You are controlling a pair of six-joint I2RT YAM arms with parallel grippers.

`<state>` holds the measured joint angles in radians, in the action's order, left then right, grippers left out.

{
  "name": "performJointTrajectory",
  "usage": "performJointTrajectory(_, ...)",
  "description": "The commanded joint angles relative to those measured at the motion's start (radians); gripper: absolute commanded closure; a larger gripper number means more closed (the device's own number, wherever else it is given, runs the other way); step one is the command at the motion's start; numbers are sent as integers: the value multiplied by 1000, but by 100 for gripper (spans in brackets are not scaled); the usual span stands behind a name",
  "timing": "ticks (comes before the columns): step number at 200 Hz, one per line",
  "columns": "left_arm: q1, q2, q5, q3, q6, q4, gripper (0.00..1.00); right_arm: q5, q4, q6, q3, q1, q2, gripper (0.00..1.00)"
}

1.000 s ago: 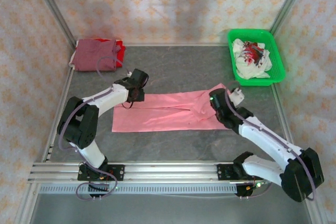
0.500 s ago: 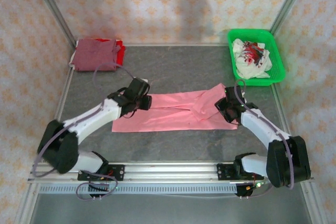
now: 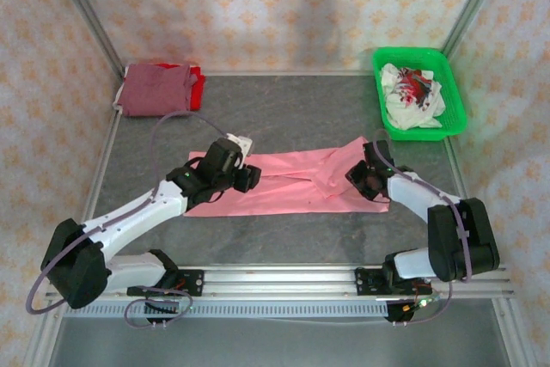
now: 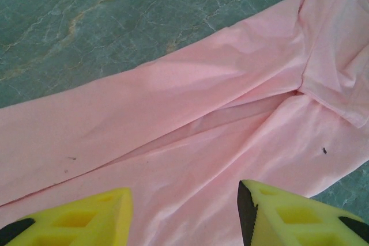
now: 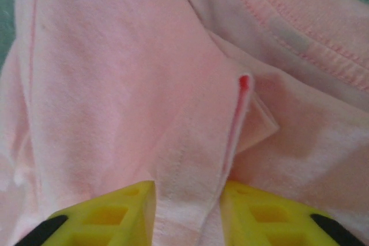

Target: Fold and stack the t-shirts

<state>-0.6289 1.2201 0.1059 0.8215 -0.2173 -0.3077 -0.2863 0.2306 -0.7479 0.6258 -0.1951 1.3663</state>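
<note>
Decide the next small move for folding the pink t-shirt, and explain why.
Probably lower the left gripper and close it on the pink t-shirt. Its jaws hang open above the flat cloth, while the right gripper is closing on a ridge of cloth near the collar end, so both ends likely need holding before a fold.

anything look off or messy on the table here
The pink t-shirt lies as a long, uneven strip, with its collar end bunched and creased at the right. A small dark speck marks its cloth. In the green basket, a white and red cloth sits crumpled.
</note>
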Motion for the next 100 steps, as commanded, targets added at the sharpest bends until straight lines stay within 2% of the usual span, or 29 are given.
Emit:
performJointTrajectory(1, -9, 23, 6, -1, 19, 15, 48, 7, -40, 13, -6, 6, -4, 74)
performJointTrajectory(27, -11, 39, -1, 0, 16, 15, 49, 21, -57, 13, -17, 6, 0, 85)
performJointTrajectory(57, -11, 38, -13, 1, 16, 14, 49, 18, -76, 7, -29, 8, 18, 85)
performJointTrajectory(85, -13, 40, -24, 4, 19, 5, 48, 11, -64, -12, -38, 7, -3, 98)
performJointTrajectory(100, -12, 40, -37, 4, 18, 2, 48, 7, -47, -33, -50, 7, -45, 100)
